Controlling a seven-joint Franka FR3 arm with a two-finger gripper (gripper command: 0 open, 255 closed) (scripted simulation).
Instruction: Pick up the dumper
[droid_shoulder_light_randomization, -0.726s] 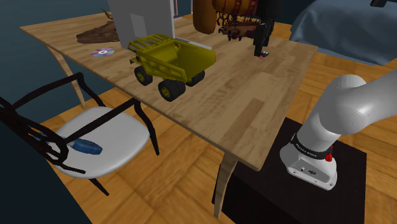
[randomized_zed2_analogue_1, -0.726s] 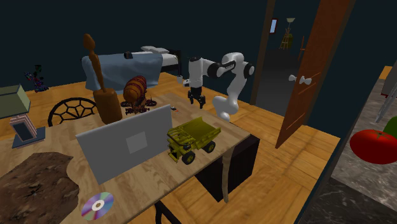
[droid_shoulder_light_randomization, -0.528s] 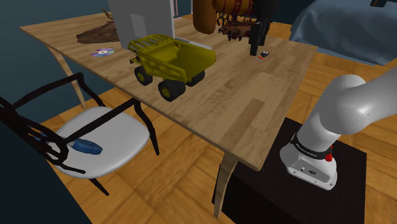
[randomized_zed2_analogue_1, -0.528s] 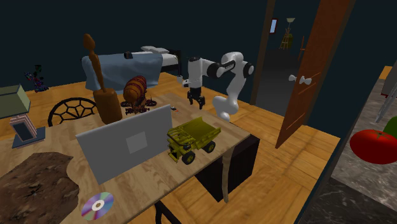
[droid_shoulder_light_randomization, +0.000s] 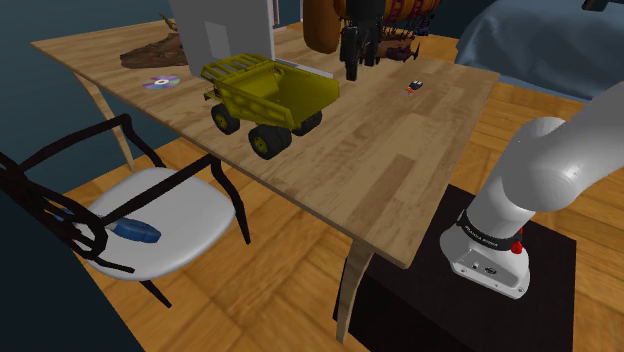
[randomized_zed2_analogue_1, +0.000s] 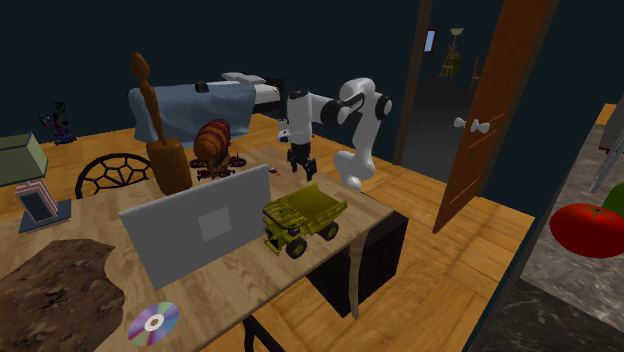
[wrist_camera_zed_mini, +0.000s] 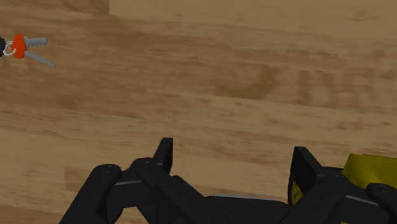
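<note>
The dumper is a yellow toy dump truck (droid_shoulder_light_randomization: 262, 100) with black wheels, upright near the table's front edge, also seen in the second exterior view (randomized_zed2_analogue_1: 303, 220). My black gripper (droid_shoulder_light_randomization: 350, 68) hangs above the table just to the shoulder view's right of the truck's bed, not touching it (randomized_zed2_analogue_1: 300, 170). In the wrist view the gripper (wrist_camera_zed_mini: 233, 156) is open over bare wood, and a yellow corner of the dumper (wrist_camera_zed_mini: 372, 170) shows beside one finger.
A small orange set of keys (droid_shoulder_light_randomization: 414, 85) lies on the wooden table (droid_shoulder_light_randomization: 400, 170). A grey upright panel (randomized_zed2_analogue_1: 200, 225) stands behind the truck, with a CD (droid_shoulder_light_randomization: 160, 82) and brown ornaments (randomized_zed2_analogue_1: 165, 140) nearby. A black chair (droid_shoulder_light_randomization: 130, 215) sits by the table's edge.
The gripper has travelled from above the keys toward the shoulder view's left, ending close beside the dump truck. The truck has not moved.
</note>
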